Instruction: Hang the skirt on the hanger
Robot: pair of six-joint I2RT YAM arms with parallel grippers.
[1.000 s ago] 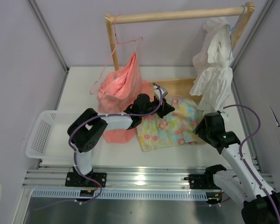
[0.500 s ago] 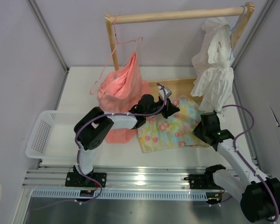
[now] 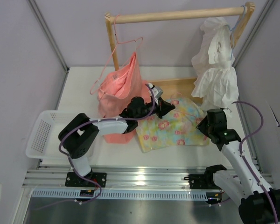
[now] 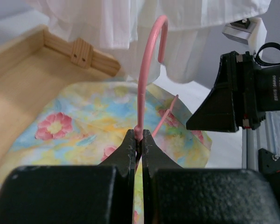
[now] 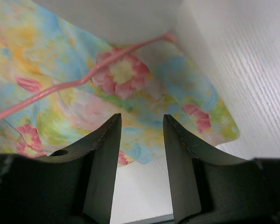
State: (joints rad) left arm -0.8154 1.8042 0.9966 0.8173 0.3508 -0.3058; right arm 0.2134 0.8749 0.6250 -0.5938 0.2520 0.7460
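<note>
The floral skirt [image 3: 173,124] lies flat on the white table, in front of the rack. My left gripper [image 3: 164,106] is over the skirt's far left edge. It is shut on the neck of the thin pale-pink hanger [image 4: 147,70], whose hook stands upright above the fingers [image 4: 127,149]. One hanger arm [image 5: 84,81] slants across the skirt [image 5: 121,74] in the right wrist view. My right gripper [image 3: 209,123] is open and empty, low over the skirt's right edge, and the cloth and bare table show between its fingers [image 5: 107,140].
A wooden rack [image 3: 177,16] stands at the back with a wooden base frame [image 3: 177,85]. On it hang a salmon garment [image 3: 121,86] on a pink hanger and a white ruffled garment [image 3: 217,60]. A white basket [image 3: 44,135] sits at the left.
My left arm's elbow has swung left and its gripper has shifted slightly left with the hanger. My right gripper has barely moved and is still low at the skirt's right edge.
</note>
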